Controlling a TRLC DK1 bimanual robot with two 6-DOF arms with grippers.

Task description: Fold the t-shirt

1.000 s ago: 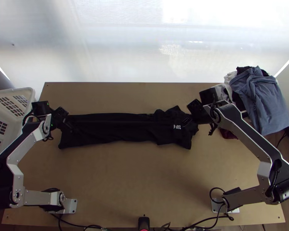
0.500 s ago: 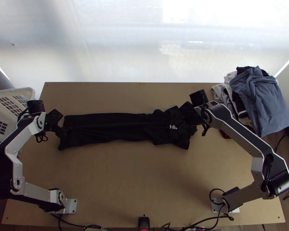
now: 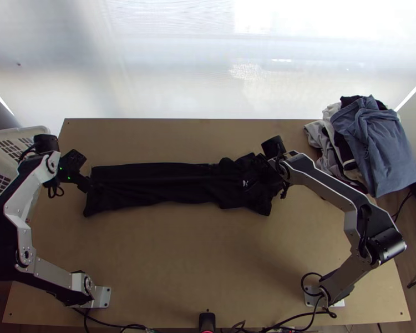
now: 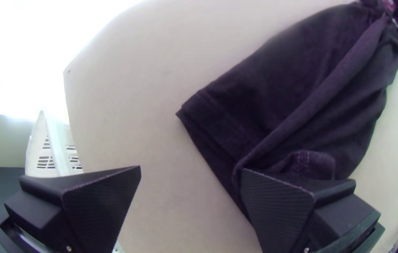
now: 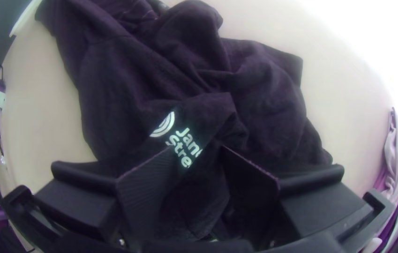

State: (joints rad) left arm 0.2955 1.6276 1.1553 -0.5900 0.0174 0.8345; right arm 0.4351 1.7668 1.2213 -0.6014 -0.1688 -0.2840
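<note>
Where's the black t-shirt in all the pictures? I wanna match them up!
Top view: the t-shirt is a long strip crossing the table's middle, its collar end by the right gripper.
Left wrist view: its hem is near the left gripper, and the rest stretches away.
Right wrist view: its white print is just beyond the fingers.
Shared landmark: the table under the shirt.

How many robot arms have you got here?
2. The left arm stands at the table's near left, its open hand at the black shirt's plain end; the right arm stands near right, its open hand at the lettered end.
</note>
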